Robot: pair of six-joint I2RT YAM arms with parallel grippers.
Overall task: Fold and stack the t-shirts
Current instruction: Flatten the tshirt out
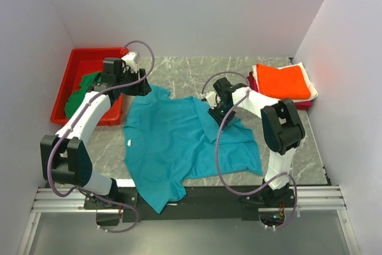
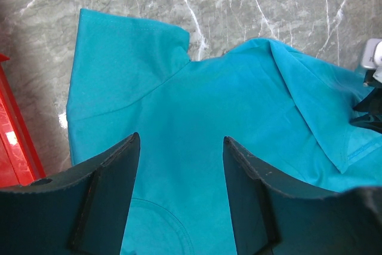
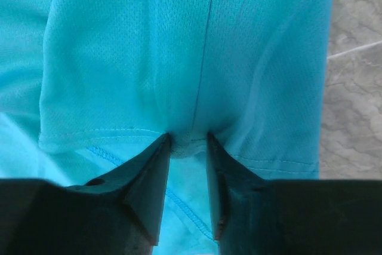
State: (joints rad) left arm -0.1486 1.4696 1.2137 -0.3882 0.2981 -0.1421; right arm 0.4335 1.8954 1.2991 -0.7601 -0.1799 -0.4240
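The teal t-shirt point(image 1: 179, 141) lies spread on the grey marble table, one sleeve hanging over the near edge. Its right part is folded over towards the middle. My right gripper point(image 1: 216, 111) is closing on a bunched bit of the shirt's hem point(image 3: 188, 141), low over the cloth. My left gripper point(image 1: 145, 86) is open and empty, hovering over the shirt's far left part near a sleeve point(image 2: 119, 70); cloth shows between its fingers point(image 2: 128, 165). A dark green t-shirt point(image 1: 83, 91) lies in the red bin. Folded orange point(image 1: 286, 80), white and magenta shirts are stacked at the far right.
The red plastic bin point(image 1: 77, 64) stands at the far left, its edge also in the left wrist view point(image 2: 15, 141). White walls close in the table on three sides. Bare marble point(image 1: 191, 70) shows behind the shirt.
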